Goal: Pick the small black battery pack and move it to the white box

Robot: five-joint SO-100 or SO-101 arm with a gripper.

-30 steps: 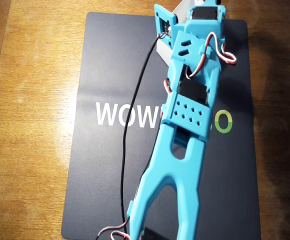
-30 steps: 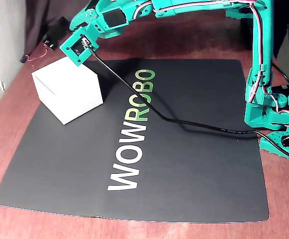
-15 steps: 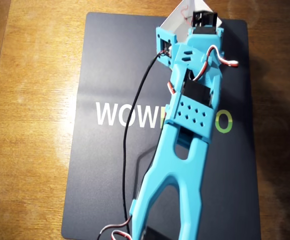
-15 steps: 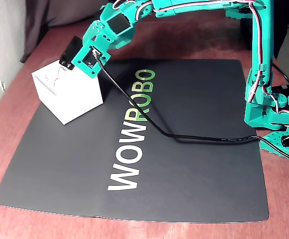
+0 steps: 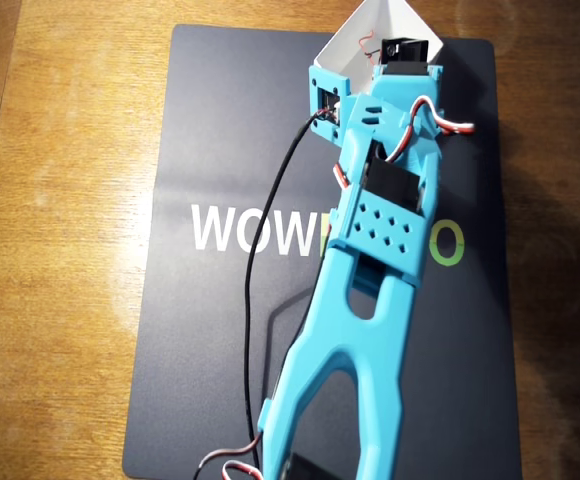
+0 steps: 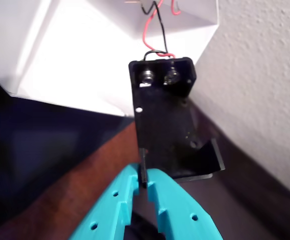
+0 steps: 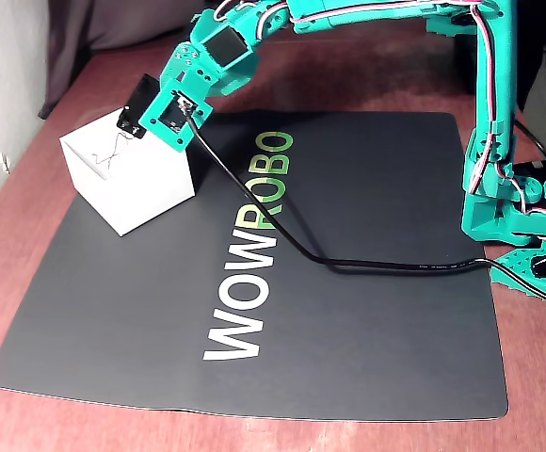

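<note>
In the overhead view the turquoise arm [image 5: 370,290] reaches up across the black mat [image 5: 220,330] to the white box [image 5: 365,45], whose open top lies just ahead of the jaws; the small black battery pack [image 5: 408,50] shows as a dark block at the arm's tip, over the box's right side.

In the wrist view the jaws [image 6: 144,182] are pressed together on the pack's thin bottom edge, pinching it so that it stands up ahead of them. The pack's [image 6: 167,120] red and black wires [image 6: 157,30] trail forward into the box's [image 6: 95,55] bright interior, while its body looks to sit at the box's near corner.

In the fixed view the pack [image 7: 139,110] hangs above the box [image 7: 132,179], beyond the jaws' tip.

The carry seems nearly over, with release the step in hand. The next move likely calls for bringing the pack fully over the opening, then spreading the jaws.
</note>
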